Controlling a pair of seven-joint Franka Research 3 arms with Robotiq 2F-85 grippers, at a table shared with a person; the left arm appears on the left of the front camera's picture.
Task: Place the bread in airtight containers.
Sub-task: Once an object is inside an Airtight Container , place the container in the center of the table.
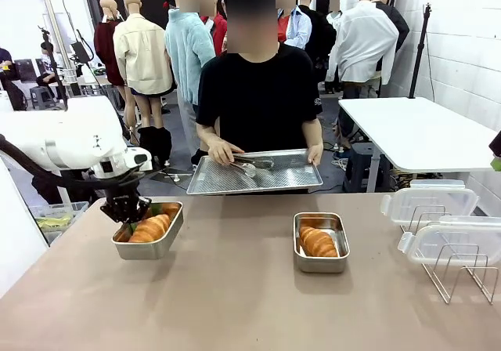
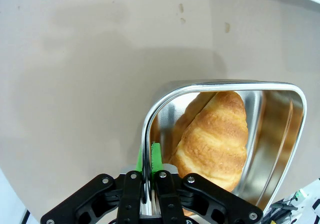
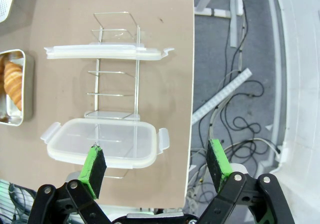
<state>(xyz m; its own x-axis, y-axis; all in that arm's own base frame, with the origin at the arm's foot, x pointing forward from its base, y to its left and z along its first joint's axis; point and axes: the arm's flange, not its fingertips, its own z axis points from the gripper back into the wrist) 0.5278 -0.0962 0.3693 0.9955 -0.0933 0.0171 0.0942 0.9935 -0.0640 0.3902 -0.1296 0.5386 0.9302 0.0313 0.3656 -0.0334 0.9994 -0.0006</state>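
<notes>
Front view: the left arm [image 1: 70,141] reaches down to the left tin [image 1: 145,251], which is held just above the tabletop [image 1: 235,304] with a croissant [image 1: 150,228] in it. The left jaws are pinched narrow on that tin's wall, at the corner nearest the arm. In the left wrist view one green pad [image 2: 155,154] sits inside the rim of the tin [image 2: 150,119] and the other outside, with the wall clamped between them. The croissant [image 2: 215,139] lies just beside them and takes up much of the tin.

The right tin [image 1: 321,265] stands well apart, near the middle, and holds its own croissant [image 1: 317,243]. At the right, two clear lids [image 1: 429,204] rest on a wire rack [image 1: 458,276]. Across the tabletop a person holds a perforated tray [image 1: 290,180], with one hand [image 1: 223,153] at the tongs [image 1: 254,163] on it.

In the right wrist view the right jaws stand wide with nothing between them, above the tabletop's edge. One pad [image 3: 94,164] is over the nearer lid [image 3: 102,143] on the rack [image 3: 117,84], and the other lid [image 3: 105,53] is farther along. The right tin [image 3: 27,84] shows at the picture's left edge.
</notes>
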